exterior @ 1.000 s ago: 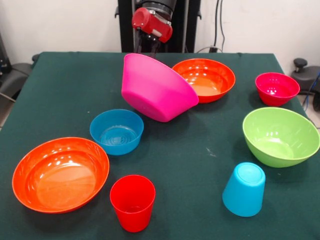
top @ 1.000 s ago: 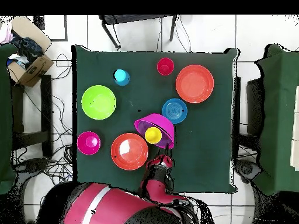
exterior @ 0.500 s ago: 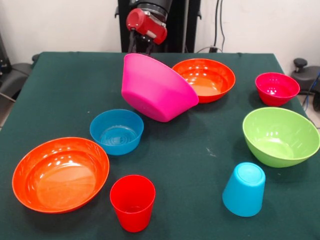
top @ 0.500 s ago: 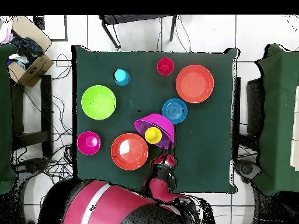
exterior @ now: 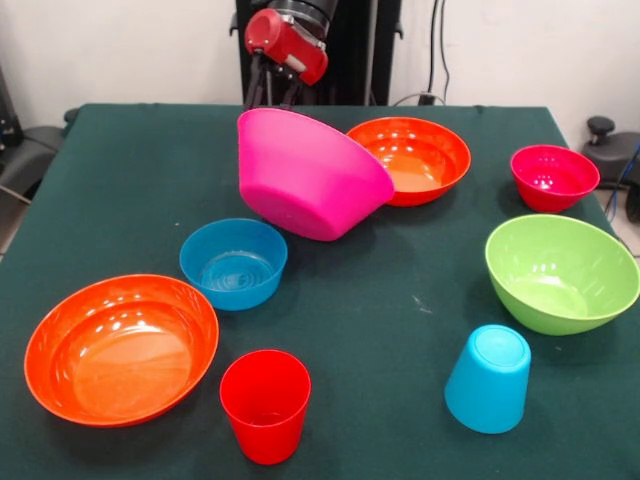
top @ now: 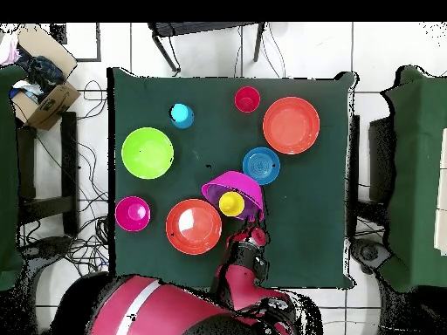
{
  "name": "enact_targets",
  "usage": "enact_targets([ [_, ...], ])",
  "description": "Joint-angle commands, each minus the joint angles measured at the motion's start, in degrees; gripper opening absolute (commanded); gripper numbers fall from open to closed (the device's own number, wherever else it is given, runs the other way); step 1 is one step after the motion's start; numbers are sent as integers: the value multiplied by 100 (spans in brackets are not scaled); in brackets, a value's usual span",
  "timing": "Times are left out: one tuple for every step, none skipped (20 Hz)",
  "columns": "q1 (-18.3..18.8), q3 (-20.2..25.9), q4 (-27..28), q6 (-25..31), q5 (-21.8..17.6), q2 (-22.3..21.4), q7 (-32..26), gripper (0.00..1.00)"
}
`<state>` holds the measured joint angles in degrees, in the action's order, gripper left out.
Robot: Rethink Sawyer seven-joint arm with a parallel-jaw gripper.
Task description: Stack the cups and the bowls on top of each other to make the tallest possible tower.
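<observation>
One yellow cup [top: 230,204] sits inside the tilted magenta bowl [exterior: 305,177].

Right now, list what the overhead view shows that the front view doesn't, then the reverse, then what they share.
Only the overhead view shows the yellow cup inside the tilted magenta bowl, plus a cardboard box off the table.

Only the front view shows the magenta bowl's outer underside, its mouth turned away, and that the light blue cup stands upside down.

Both show two orange bowls, the lime green bowl, blue bowl, crimson bowl, red cup, and the gripper behind the magenta bowl.
</observation>
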<state>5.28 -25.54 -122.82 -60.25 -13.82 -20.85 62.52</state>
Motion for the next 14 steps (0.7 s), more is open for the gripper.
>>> enact_targets([
  [-169,305,756,833,88,-553,853,100],
  [-154,326,797,950,59,-611,860,100],
  [-135,355,823,1087,26,-680,874,100],
  [-133,396,848,1248,14,-765,884,100],
  [-169,402,876,1413,38,-857,841,100],
  [-204,408,903,1577,62,-949,799,100],
  [-232,413,928,1685,106,-1026,783,100],
  [-259,418,954,1794,151,-1103,767,100],
  [-268,429,990,1864,197,-1183,786,100],
  [-275,445,1034,1883,256,-1240,819,100],
  [-293,457,1097,1896,322,-1254,838,100],
  [-331,453,1172,1903,421,-1231,826,100],
  [-357,442,1228,1894,487,-1199,815,100],
  [-380,436,1285,1909,511,-1155,801,100],
])
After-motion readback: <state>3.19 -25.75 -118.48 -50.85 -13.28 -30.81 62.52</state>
